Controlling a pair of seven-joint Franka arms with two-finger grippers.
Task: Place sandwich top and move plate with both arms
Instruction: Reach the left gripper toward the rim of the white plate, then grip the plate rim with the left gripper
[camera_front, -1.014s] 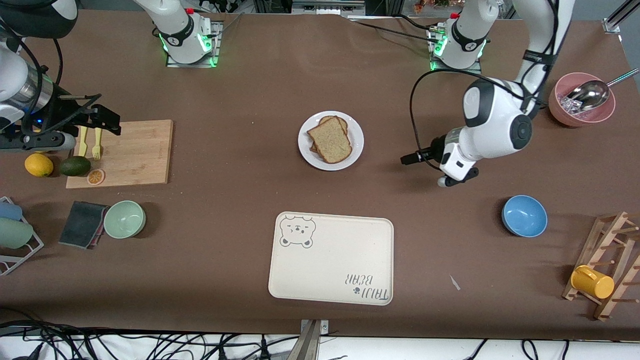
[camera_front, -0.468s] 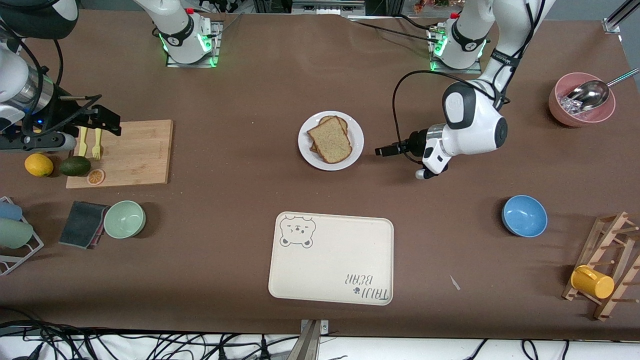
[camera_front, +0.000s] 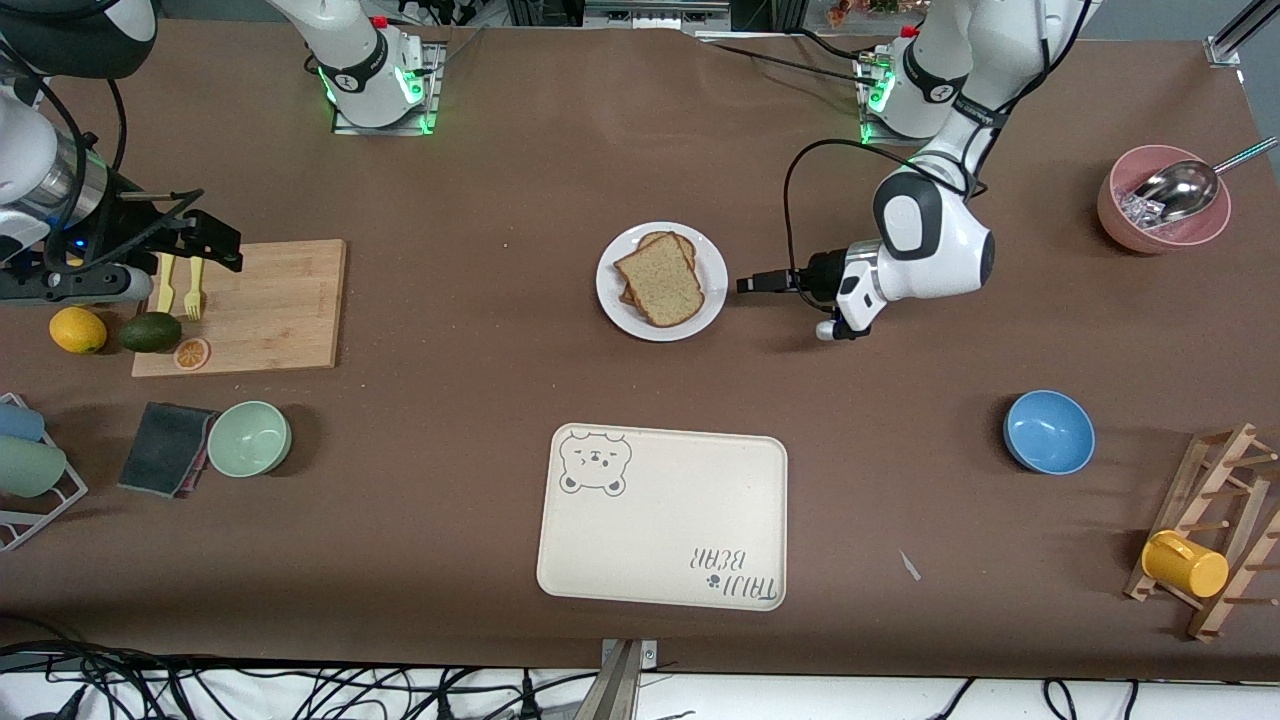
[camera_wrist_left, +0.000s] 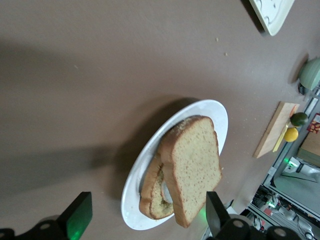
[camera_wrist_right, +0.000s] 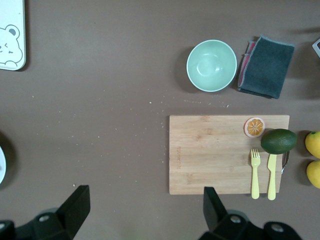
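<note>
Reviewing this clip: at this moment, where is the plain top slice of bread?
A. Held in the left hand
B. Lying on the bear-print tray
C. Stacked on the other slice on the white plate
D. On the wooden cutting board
C. The sandwich top lies on the lower slice on the plate, while the open left hand sits beside the plate, holding nothing.

The left arm is swinging in from the pink-bowl end of the counter toward the white plate (camera_front: 613, 300), folding its elbow back toward its base as it goes. The left end effector (camera_front: 750, 285) is closing in on the plate's rim, now hovering low over the counter just beside it, with its fingers (camera_wrist_left: 80, 216) spread wide and pointed at the stacked bread slices (camera_front: 660, 279).
</note>
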